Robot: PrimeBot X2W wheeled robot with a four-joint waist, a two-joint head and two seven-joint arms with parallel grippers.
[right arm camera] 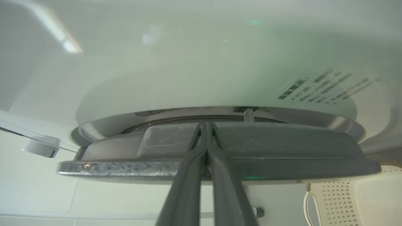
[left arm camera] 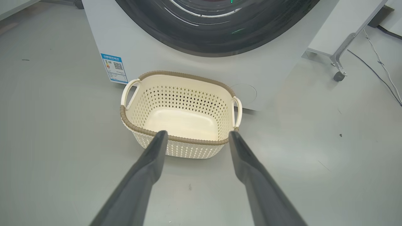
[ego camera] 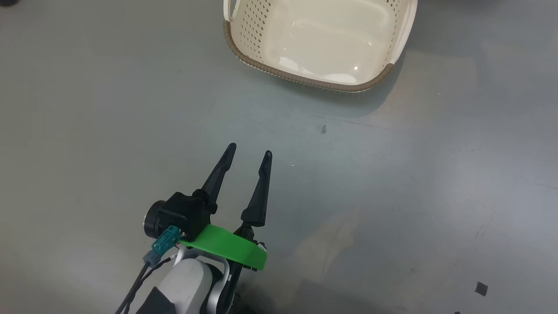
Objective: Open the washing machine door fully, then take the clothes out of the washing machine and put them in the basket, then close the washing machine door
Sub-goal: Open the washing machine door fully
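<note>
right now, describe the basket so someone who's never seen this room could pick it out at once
Find the big white washing machine standing on the grey floor. Just before its lower front panel, near the small blue label, sits the basket. Unlike the plain white machine, it is cream and hole-patterned, with a brown woven-look rim, a loop handle at each end, and nothing inside.

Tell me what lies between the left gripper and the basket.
Only bare grey floor. The head view shows it stretching between the left gripper, jaws open, and the basket, with nothing lying on that stretch.
</note>
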